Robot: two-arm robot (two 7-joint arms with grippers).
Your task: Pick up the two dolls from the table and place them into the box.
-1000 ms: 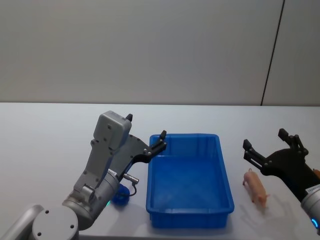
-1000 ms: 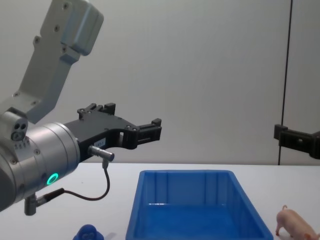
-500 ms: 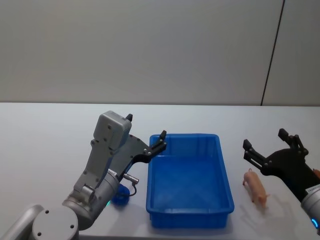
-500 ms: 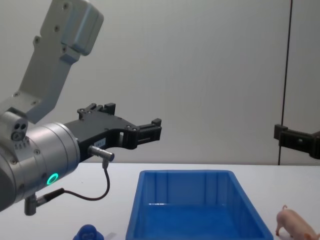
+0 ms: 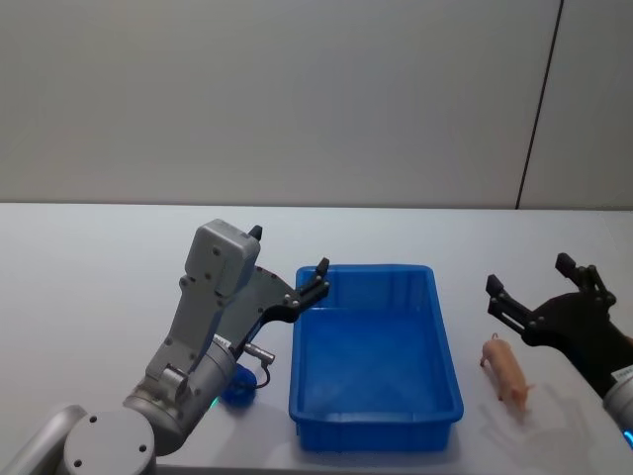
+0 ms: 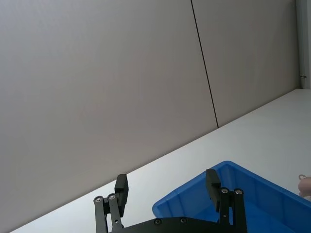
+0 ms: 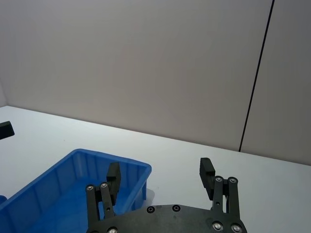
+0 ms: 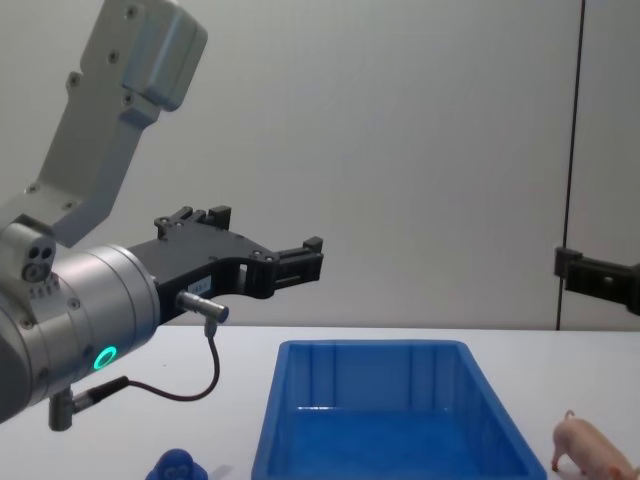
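The pale-pink pig doll (image 5: 506,371) (image 8: 590,447) stands on the white table (image 5: 89,297) to the right of the box. The dark-blue doll (image 5: 235,386) (image 8: 180,466) sits to the box's left, partly hidden under my left arm. The bright-blue box (image 5: 450,368) (image 8: 375,346) (image 7: 58,179) (image 6: 272,194) holds nothing. My left gripper (image 5: 289,252) (image 6: 166,179) (image 8: 270,235) hovers open above the box's far left corner. Open too, my right gripper (image 5: 529,275) (image 7: 160,167) hangs in the air just behind and above the pig.
A grey wall with a dark vertical seam (image 5: 539,104) rises behind the table. Bare white tabletop stretches far to the left (image 5: 79,257) and behind the box.
My right gripper has shifted slightly to the right. The left arm, both dolls and the box have not moved.
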